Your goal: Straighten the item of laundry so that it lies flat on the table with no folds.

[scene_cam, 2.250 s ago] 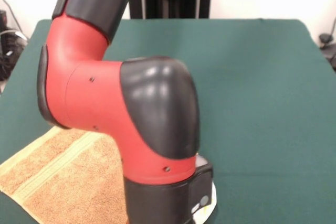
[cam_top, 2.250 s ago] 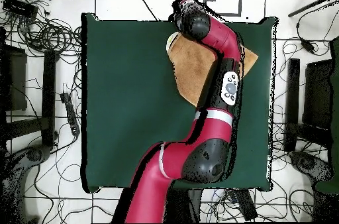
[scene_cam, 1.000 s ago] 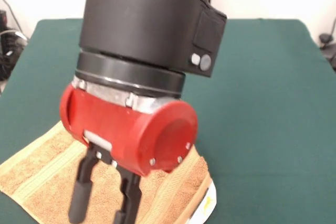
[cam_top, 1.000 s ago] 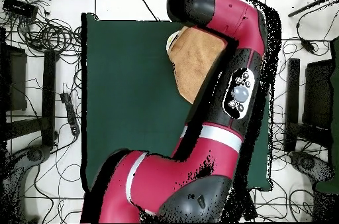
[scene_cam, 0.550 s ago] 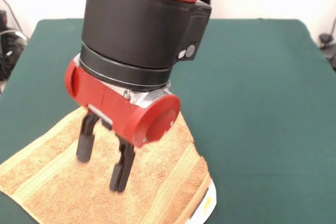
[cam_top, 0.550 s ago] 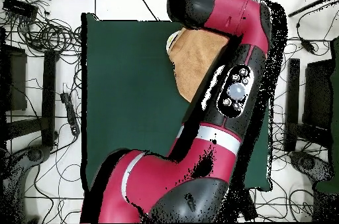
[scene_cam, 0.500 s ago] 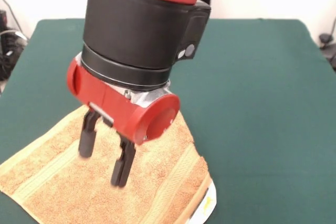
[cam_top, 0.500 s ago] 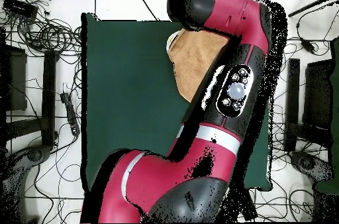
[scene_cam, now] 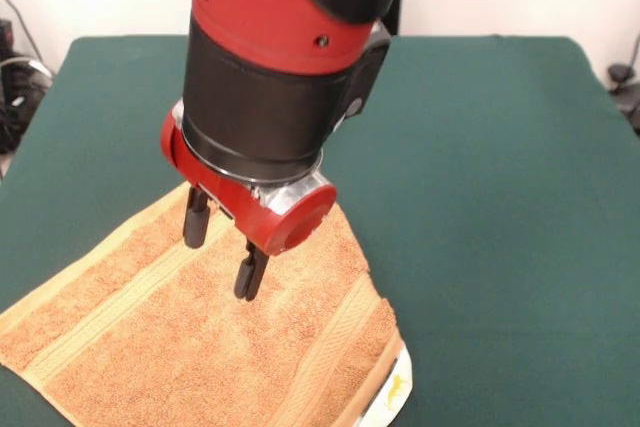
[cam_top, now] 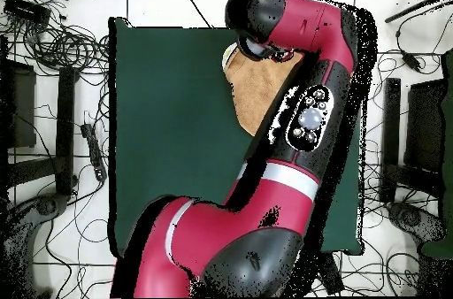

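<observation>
Large rectangular table, plain dark green felt-like cover (scene_cam: 480, 167) (cam_top: 168, 136). Only item lying on it: orange-tan rectangular terry hand towel (scene_cam: 150, 347) (cam_top: 252, 92), woven stripe bands near ends, small white tag at one corner. Front view: towel spread at near-left part of table, lower end cut off by frame edge.

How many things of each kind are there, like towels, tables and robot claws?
Towel: 1
Table: 1
Claw: 1
Total: 3
</observation>
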Robot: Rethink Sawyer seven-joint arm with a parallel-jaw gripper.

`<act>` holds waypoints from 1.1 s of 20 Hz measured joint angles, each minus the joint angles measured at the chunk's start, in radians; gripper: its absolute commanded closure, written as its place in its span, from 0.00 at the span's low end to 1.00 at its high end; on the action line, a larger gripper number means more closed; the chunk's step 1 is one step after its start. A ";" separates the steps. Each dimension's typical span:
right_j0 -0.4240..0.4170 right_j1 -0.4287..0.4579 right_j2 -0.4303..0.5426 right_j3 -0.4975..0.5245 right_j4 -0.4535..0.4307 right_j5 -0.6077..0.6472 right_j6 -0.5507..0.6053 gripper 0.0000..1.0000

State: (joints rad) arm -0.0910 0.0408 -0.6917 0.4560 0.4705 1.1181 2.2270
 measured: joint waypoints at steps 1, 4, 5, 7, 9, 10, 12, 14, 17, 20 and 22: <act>-0.001 0.003 0.000 0.000 -0.003 0.000 0.000 0.00; -0.003 0.008 0.001 0.000 -0.016 -0.003 0.000 0.00; -0.005 0.010 0.002 0.000 -0.029 -0.012 0.000 0.00; -0.006 0.010 0.003 0.000 -0.038 -0.022 0.000 0.00; -0.007 0.010 0.004 0.000 -0.046 -0.033 0.000 0.00; -0.007 0.010 0.004 0.000 -0.049 -0.038 0.000 0.00; -0.008 0.010 0.006 0.000 -0.058 -0.046 0.000 0.00; -0.008 0.010 0.007 0.000 -0.064 -0.050 0.000 0.00; -0.008 0.009 0.010 0.005 -0.070 -0.054 0.000 0.00; -0.008 0.009 0.017 0.016 -0.072 -0.060 0.000 0.00; -0.008 0.009 0.022 0.024 -0.073 -0.063 0.000 0.00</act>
State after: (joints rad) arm -0.0986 0.0499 -0.6699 0.4797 0.3978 1.0551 2.2270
